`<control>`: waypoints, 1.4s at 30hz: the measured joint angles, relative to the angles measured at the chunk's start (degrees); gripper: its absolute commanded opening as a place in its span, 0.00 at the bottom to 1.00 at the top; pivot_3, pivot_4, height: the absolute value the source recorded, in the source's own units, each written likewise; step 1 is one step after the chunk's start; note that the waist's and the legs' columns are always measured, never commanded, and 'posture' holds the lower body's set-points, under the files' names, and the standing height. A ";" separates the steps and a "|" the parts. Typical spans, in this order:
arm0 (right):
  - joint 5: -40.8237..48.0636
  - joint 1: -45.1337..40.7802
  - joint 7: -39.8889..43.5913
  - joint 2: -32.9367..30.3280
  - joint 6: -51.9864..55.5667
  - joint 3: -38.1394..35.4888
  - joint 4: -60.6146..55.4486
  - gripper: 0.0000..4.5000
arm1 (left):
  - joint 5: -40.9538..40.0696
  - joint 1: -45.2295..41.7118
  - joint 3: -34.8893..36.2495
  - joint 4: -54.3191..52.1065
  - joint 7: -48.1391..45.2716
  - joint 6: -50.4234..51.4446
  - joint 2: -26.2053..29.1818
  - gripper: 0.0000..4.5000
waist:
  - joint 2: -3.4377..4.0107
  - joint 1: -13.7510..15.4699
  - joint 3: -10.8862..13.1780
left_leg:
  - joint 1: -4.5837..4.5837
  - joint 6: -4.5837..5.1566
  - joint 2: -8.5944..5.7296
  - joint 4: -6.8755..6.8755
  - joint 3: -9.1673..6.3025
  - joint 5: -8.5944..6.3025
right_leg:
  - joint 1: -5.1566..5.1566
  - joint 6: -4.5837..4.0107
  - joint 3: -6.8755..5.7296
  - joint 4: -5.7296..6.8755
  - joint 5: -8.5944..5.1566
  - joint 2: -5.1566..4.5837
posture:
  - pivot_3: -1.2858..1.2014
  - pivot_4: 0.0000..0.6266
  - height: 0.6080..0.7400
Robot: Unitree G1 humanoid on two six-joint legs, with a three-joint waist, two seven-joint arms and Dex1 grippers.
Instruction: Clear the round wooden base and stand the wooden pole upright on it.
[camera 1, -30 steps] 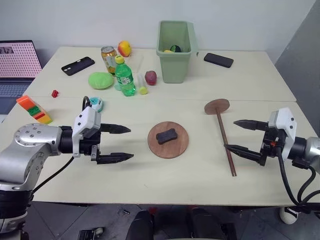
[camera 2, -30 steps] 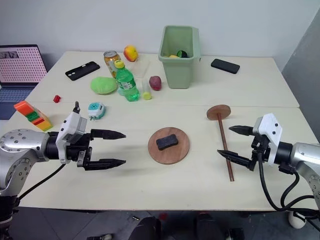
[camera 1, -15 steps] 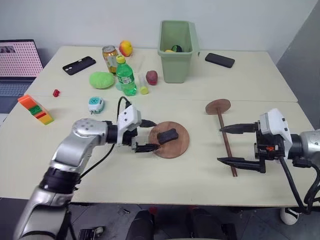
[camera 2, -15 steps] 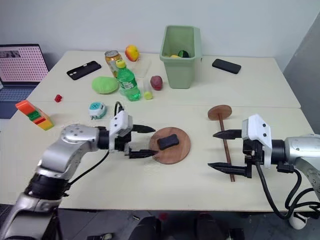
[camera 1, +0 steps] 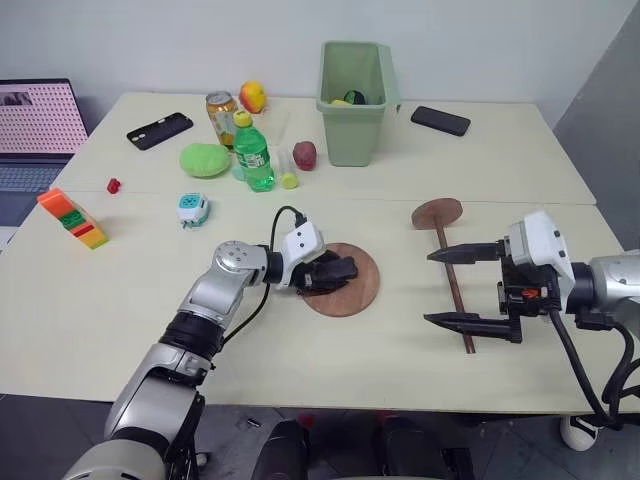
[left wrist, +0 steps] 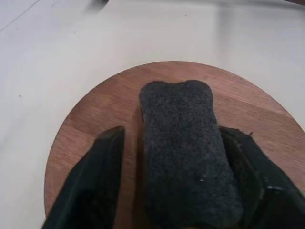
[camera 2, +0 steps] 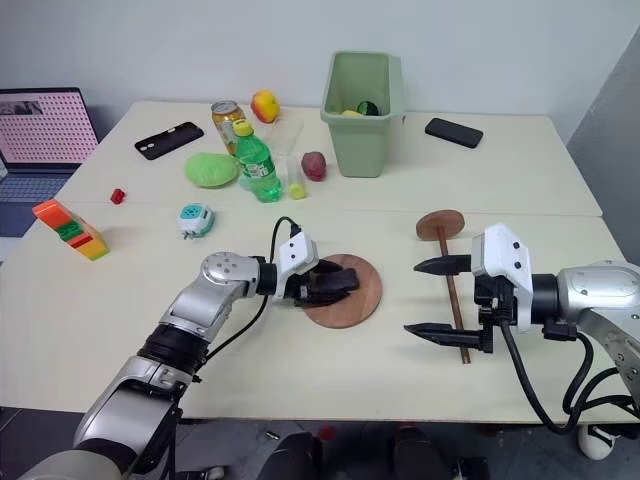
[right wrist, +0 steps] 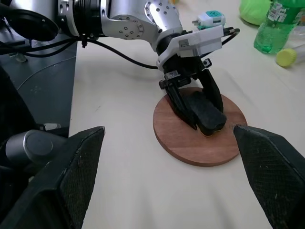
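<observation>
At frame centre, the left gripper (camera 1: pixel 338 272) is closing around the black sponge (left wrist: pixel 188 143) on the round wooden base (camera 1: pixel 360 295); clearing begins. The right gripper (camera 1: pixel 462 287) stays spread over the wooden pole (camera 1: pixel 452 280).

We see round wooden base (camera 1: pixel 350 290): flat reddish-brown disc on table, dark sponge on it | wooden pole (camera 1: pixel 452 282): lying flat right of base, disc end farther from us.

Far centre of the desk (camera 1: pixel 400 190): green bin (camera 1: pixel 352 102). Far left: green bottle (camera 1: pixel 251 153), can (camera 1: pixel 217 108), a phone (camera 1: pixel 158 130) (camera 1: pixel 437 120); laptop (camera 1: pixel 38 130) at left edge.
</observation>
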 measured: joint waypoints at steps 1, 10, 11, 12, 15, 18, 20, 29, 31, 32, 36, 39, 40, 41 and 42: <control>0.02 0.01 -0.21 0.09 0.05 -0.09 -0.01 1.00 | 0.00 0.00 0.00 0.13 -0.10 -0.13 -0.07 0.39 | 0.00 0.00 0.00 | 0.00 0.00 0.00 0.00 0.00 0.00 | 0.00 0.00 0.00 0.01 0.00 0.00 | 0.52 0.24 1.00; -0.02 -0.75 -1.75 1.71 -0.02 0.35 0.18 1.00 | -1.64 4.40 3.57 -5.68 -0.34 1.97 3.11 0.32 | 0.00 -0.67 0.00 | 0.00 -0.01 0.07 -0.03 0.00 0.01 | -0.06 0.00 0.02 0.04 0.00 0.02 | 0.52 0.24 1.00; -0.02 -1.02 -2.11 2.06 0.01 0.41 0.22 1.00 | -2.64 5.25 5.19 -7.12 0.18 3.48 4.00 0.32 | 0.00 -0.70 0.00 | 0.00 -0.01 0.07 -0.03 -0.04 0.00 | -0.07 0.00 0.00 0.05 0.00 0.02 | 0.52 0.24 1.00; 0.00 -1.41 -2.33 2.53 0.07 0.49 0.22 1.00 | -3.79 6.13 7.24 -9.10 0.97 5.46 4.92 0.32 | 0.00 -0.72 0.00 | -0.01 -0.01 0.07 -0.02 -0.06 0.00 | -0.06 0.00 -0.02 0.06 0.00 0.02 | 0.52 0.24 1.00; 0.01 -1.60 -2.84 3.37 0.11 0.97 0.18 1.00 | -6.25 8.39 13.38 -15.21 4.76 10.52 8.10 0.32 | 0.00 -0.62 0.00 | -0.01 -0.01 0.07 -0.01 -0.07 0.00 | -0.04 0.00 -0.01 0.03 0.00 0.01 | 0.52 0.24 1.00; -0.05 -1.56 -3.22 3.94 0.11 1.90 0.34 1.00 | -6.95 10.10 20.10 -18.02 11.75 16.61 10.17 0.32 | 0.00 -0.55 0.00 | 0.00 0.00 0.05 -0.01 -0.08 0.00 | -0.04 0.00 -0.03 0.03 0.00 -0.01 | 0.52 0.24 1.00; -0.08 -1.79 -3.28 4.50 0.10 2.17 0.70 1.00 | -6.89 10.26 22.99 -18.15 17.18 20.31 9.96 0.32 | 0.00 -0.44 0.00 | -0.02 0.01 0.04 0.04 -0.09 -0.01 | -0.03 0.00 -0.03 0.04 0.00 -0.01 | 0.52 0.24 1.00; -0.19 -4.94 -3.39 5.98 -0.11 4.46 2.29 1.00 | -3.88 -0.73 25.73 0.75 34.94 21.89 3.14 0.32 | -0.02 0.26 -0.01 | -0.36 -0.03 -0.07 0.40 -0.27 0.01 | -0.09 0.04 -0.29 0.04 0.02 -0.07 | 0.52 0.24 1.00; -0.18 -5.66 -3.46 6.09 -0.10 4.58 2.50 1.00 | -2.71 -4.18 25.34 6.77 36.22 18.86 2.28 0.32 | -0.02 0.17 -0.01 | -0.36 -0.07 -0.07 0.40 -0.27 0.03 | -0.10 0.04 -0.31 0.03 0.02 -0.07 | 0.52 0.24 1.00; -0.16 -5.78 -3.51 6.12 -0.10 4.54 2.50 1.00 | -2.26 -5.58 25.12 9.38 36.54 17.46 1.98 0.39 | -0.02 0.12 -0.01 | -0.36 -0.09 -0.07 0.39 -0.27 0.04 | -0.11 0.04 -0.31 0.03 0.02 -0.07 | 0.52 0.24 1.00; -0.13 -5.75 -3.89 6.19 0.07 4.52 2.47 1.00 | -1.41 -10.63 24.75 19.53 36.82 14.00 1.05 0.61 | -0.02 -0.13 -0.01 | -0.38 -0.12 -0.07 0.39 -0.26 0.06 | -0.14 0.04 -0.31 0.04 0.02 -0.07 | 0.52 0.24 1.00; -0.08 -5.15 -4.68 6.19 0.22 4.16 2.24 1.00 | -1.30 -11.55 24.62 22.58 36.03 13.14 1.01 0.76 | -0.02 -0.32 -0.01 | -0.38 -0.14 -0.06 0.39 -0.25 0.07 | -0.17 0.04 -0.30 0.08 0.02 -0.06 | 0.52 0.24 1.00; -0.07 -4.81 -4.88 6.19 0.30 4.12 2.11 1.00 | -1.27 -11.69 24.62 23.42 35.81 12.82 1.10 0.79 | -0.02 -0.32 -0.01 | -0.38 -0.15 -0.06 0.39 -0.25 0.08 | -0.17 0.04 -0.29 0.09 0.02 -0.06 | 0.52 0.24 1.00; -0.06 -4.57 -5.04 6.19 0.37 4.12 1.87 1.00 | -1.16 -11.70 24.61 24.00 35.64 12.63 1.37 0.84 | -0.02 -0.35 -0.01 | -0.38 -0.15 -0.06 0.39 -0.25 0.08 | -0.17 0.04 -0.29 0.10 0.02 -0.06 | 0.52 0.24 1.00; -0.04 -4.43 -5.23 6.19 0.45 4.12 1.68 1.00 | -1.06 -11.69 24.60 24.37 35.49 12.43 1.67 0.89 | -0.02 -0.37 -0.01 | -0.38 -0.15 -0.06 0.39 -0.25 0.08 | -0.18 0.04 -0.29 0.10 0.02 -0.06 | 0.52 0.24 1.00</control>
